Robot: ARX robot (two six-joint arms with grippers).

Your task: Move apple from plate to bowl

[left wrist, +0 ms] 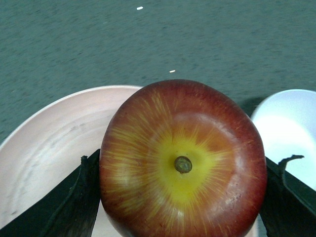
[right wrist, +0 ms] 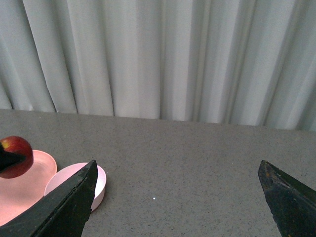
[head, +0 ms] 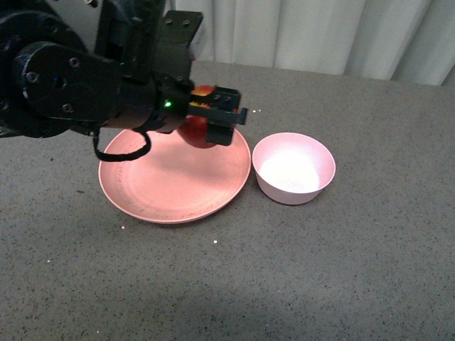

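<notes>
The dark-red apple hangs above the far right part of the salmon-pink plate, held off its surface. My left gripper is shut on it. In the left wrist view the apple fills the frame with its yellow stem patch facing the camera, and a black finger presses each side. The small pale pink bowl stands just right of the plate, with nothing in it. My right gripper is open over bare table, and its view shows the apple, the plate and the bowl off to one side.
The grey speckled tabletop spreads around the plate and bowl. A pale curtain hangs behind the table's far edge. The bulky left arm reaches over the back left of the plate.
</notes>
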